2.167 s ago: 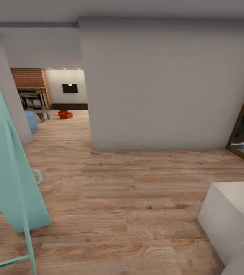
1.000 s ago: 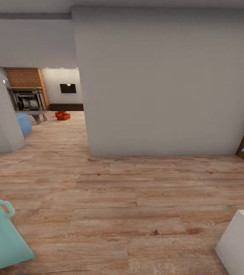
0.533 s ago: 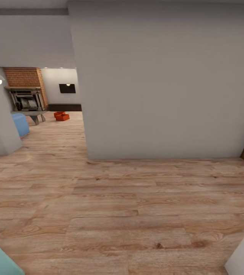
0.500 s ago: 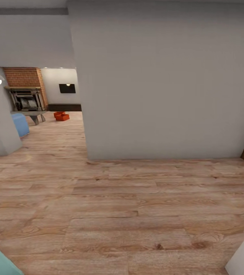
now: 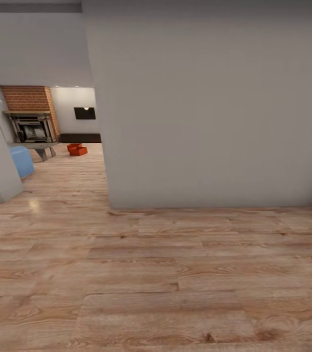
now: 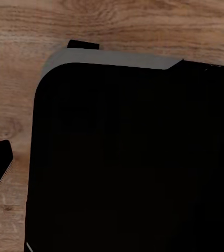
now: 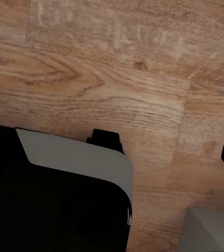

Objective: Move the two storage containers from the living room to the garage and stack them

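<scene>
Still far off: two storage containers [image 5: 77, 149] on living room [image 5: 53, 146] planks beside fireplace [image 5: 31, 124]. Approach step. Next, rounding wall [image 5: 210, 107]. Gripper states impossible to tell.

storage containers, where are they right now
In the head view the two storage containers sit side by side on the wood plank floor far off at upper left, beyond the white wall, right of the brick fireplace.

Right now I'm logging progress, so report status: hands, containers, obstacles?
Hand states can't be told. Two storage containers far off on living room floor, untouched. Grey wall dead ahead; opening lies left of it.
</scene>
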You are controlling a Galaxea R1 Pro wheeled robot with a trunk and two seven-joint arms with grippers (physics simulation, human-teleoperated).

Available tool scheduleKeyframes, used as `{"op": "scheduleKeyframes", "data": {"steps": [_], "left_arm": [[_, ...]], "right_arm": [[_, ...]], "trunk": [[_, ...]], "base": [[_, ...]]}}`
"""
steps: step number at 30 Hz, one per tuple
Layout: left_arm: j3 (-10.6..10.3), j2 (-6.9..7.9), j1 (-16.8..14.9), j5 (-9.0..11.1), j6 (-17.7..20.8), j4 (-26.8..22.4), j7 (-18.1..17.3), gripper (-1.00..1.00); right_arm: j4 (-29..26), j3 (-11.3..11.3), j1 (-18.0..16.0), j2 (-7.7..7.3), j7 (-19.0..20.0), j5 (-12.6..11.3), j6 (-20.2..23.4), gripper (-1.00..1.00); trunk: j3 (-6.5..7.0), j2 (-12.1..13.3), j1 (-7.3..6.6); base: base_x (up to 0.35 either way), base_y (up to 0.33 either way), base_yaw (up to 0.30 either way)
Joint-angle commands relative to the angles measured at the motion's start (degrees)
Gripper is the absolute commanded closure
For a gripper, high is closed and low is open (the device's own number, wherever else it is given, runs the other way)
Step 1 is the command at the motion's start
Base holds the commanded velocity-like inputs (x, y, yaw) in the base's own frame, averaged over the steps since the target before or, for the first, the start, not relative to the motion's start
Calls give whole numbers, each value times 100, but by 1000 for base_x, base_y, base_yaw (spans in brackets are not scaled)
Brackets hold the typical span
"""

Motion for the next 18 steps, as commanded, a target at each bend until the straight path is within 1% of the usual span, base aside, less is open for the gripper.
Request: {"op": "scheduleKeyframes", "data": {"steps": [1, 18], "left_arm": [[3, -1, -2, 47, -14, 1, -3, -100], [11, -1, -2, 56, -14, 1, 0, -100]], "right_arm": [[0, 46, -2, 1, -19, -45, -11, -100], [0, 43, -2, 10, -26, -95, -12, -100]], "trunk": [[-5, -2, 3], [-5, -2, 3]], "base": [[322, 0, 0], [322, 0, 0]]}}
